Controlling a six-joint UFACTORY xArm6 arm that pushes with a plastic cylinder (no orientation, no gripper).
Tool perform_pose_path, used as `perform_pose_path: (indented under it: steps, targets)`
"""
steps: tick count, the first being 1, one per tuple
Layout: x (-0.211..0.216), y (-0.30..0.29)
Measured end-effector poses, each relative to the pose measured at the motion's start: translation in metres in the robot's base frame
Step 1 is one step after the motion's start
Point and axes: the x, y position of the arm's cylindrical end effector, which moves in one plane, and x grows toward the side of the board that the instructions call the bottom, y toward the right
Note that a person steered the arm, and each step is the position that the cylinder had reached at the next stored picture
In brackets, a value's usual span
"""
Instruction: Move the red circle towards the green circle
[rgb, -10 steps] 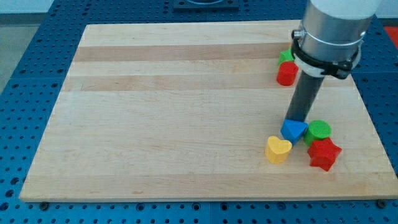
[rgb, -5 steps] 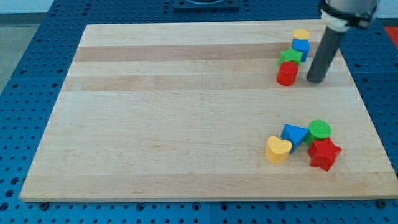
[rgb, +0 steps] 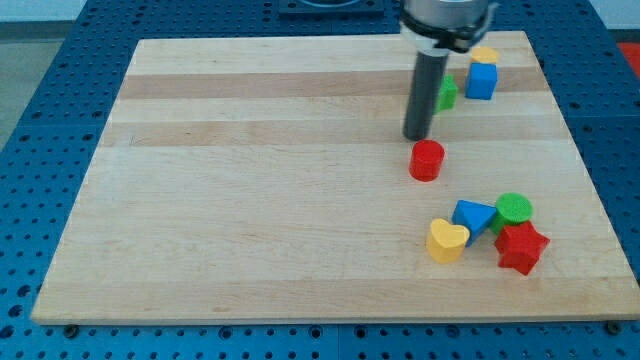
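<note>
A pale wooden board, the surface (rgb: 250, 200), is seen lying on a blue perforated table (rgb: 30, 150), and its left and middle parts carry no blocks. Toward the view's right, my tip (rgb: 416, 137), the lower end of a straight dark rod, is found just above and slightly left of the red circle (rgb: 427, 160), a small red cylinder block, close to it though contact cannot be confirmed. No pincer is fitted to this arm, so nothing is gripped or held. Behind the rod, at the view's top, a green block (rgb: 446, 93) is partly hidden, so its shape cannot be made out; a blue cube (rgb: 482, 80) is set just to its right, with a yellow block (rgb: 485, 54) touching the cube's upper edge. Below the red circle, well apart from it, a cluster is gathered near the view's bottom right: a yellow heart (rgb: 447, 240), a blue triangle (rgb: 472, 215), the green circle (rgb: 514, 210), and a red star (rgb: 522, 247) lying against the green circle's lower side.
</note>
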Motion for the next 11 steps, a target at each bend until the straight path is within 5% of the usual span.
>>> perform_pose_path:
  steps: [2,3,6,9,11]
  targets:
    - [0.043,0.01]
    - [0.044,0.057]
    - [0.005,0.06]
    - [0.058,0.094]
    - [0.01,0.131]
